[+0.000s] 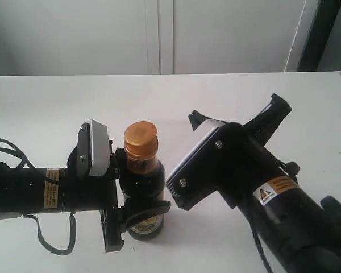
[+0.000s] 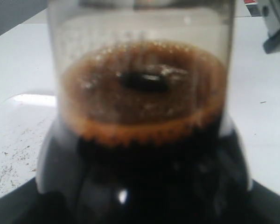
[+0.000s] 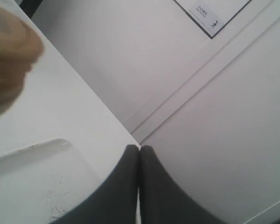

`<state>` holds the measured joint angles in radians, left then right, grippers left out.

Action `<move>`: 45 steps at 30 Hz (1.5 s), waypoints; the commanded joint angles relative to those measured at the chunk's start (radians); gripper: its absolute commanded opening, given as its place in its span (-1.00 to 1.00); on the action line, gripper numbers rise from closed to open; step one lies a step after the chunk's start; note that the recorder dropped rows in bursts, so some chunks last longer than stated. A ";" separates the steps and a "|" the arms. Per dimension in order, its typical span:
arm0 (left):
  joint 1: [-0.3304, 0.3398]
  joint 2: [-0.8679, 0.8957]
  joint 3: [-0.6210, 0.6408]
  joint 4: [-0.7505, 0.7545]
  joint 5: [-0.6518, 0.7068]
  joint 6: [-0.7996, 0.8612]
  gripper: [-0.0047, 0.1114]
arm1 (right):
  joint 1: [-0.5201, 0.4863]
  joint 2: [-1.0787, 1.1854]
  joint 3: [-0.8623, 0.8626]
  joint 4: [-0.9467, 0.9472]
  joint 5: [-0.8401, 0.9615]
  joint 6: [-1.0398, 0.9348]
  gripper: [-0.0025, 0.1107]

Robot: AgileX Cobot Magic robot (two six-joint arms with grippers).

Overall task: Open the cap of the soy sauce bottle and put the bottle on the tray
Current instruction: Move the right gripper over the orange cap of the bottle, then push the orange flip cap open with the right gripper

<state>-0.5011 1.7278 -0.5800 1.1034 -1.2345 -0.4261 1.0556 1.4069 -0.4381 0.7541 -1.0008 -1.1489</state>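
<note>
Bottle [image 1: 143, 193] pinched by left gripper [image 1: 137, 190], cap [image 1: 140, 140] on.
Right gripper [image 3: 139, 154] jaws pressed together, beside cap. Bottle on table, not tray [image 2: 18, 135]; view blurred.

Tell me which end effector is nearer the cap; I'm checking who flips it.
Left. The left end effector is clamped on the soy sauce bottle around its body; the right end effector, closed, sits off to the bottle's side.

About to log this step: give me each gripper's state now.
Left gripper: shut on the soy sauce bottle, cap closed.
Right gripper: shut, holding nothing.
</note>
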 commanded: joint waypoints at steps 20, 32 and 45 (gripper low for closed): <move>-0.002 -0.003 -0.001 0.013 0.013 0.008 -0.92 | 0.172 0.169 -0.167 0.223 -0.103 -0.323 -0.96; -0.002 -0.003 -0.001 0.013 0.013 0.008 -0.92 | 0.220 0.170 -0.225 0.248 -0.100 -0.325 -0.96; -0.002 -0.003 -0.001 0.013 0.013 0.008 -0.92 | 0.240 0.158 -0.258 0.266 -0.102 -0.367 -0.96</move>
<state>-0.4950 1.7278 -0.5800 1.0996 -1.2305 -0.4323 1.2842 1.5774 -0.6767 1.0733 -1.1185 -1.5021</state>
